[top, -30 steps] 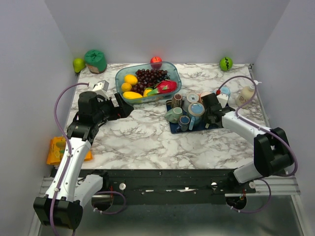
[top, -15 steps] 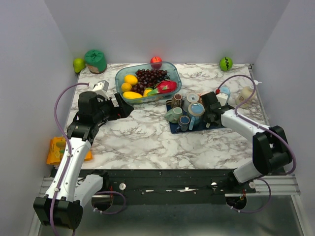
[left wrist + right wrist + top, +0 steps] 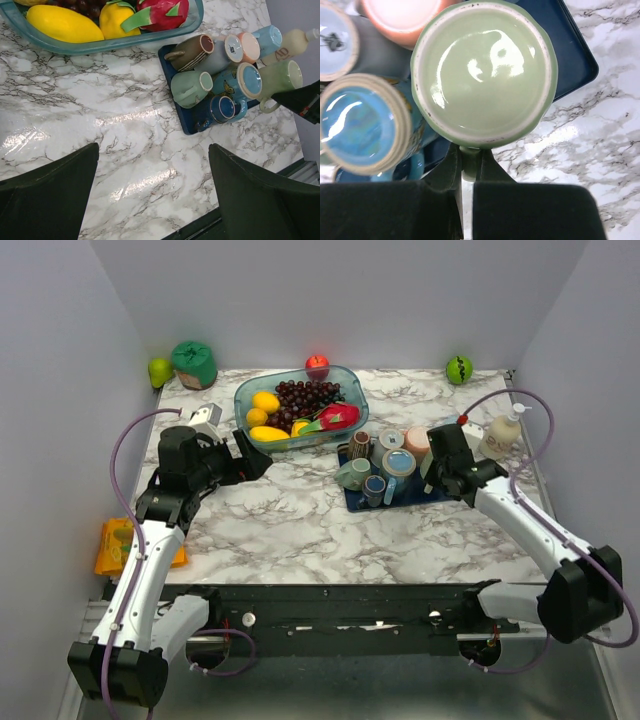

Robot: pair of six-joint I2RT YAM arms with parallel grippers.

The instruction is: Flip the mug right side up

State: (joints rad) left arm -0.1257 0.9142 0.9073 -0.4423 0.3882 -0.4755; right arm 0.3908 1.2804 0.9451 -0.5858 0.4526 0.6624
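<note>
A pale green mug (image 3: 485, 75) hangs over the right end of the navy tray (image 3: 570, 45), its flat base facing the wrist camera. My right gripper (image 3: 468, 155) is shut on its handle (image 3: 469, 167). In the left wrist view the mug (image 3: 280, 80) lies tilted beside several other mugs on the tray (image 3: 187, 125). In the top view my right gripper (image 3: 436, 468) covers most of it. My left gripper (image 3: 152, 150) is open and empty, above bare marble left of the tray, and also shows in the top view (image 3: 255, 462).
A glass bowl of fruit (image 3: 300, 405) stands behind the tray. A soap bottle (image 3: 500, 435) stands at the right edge, and a green ball (image 3: 459, 369) at the back right. An orange packet (image 3: 118, 545) lies off the left edge.
My right arm has swung to the right and the wrist has shifted slightly right with the green mug. The soap bottle now shows in full. The left arm has not moved.
</note>
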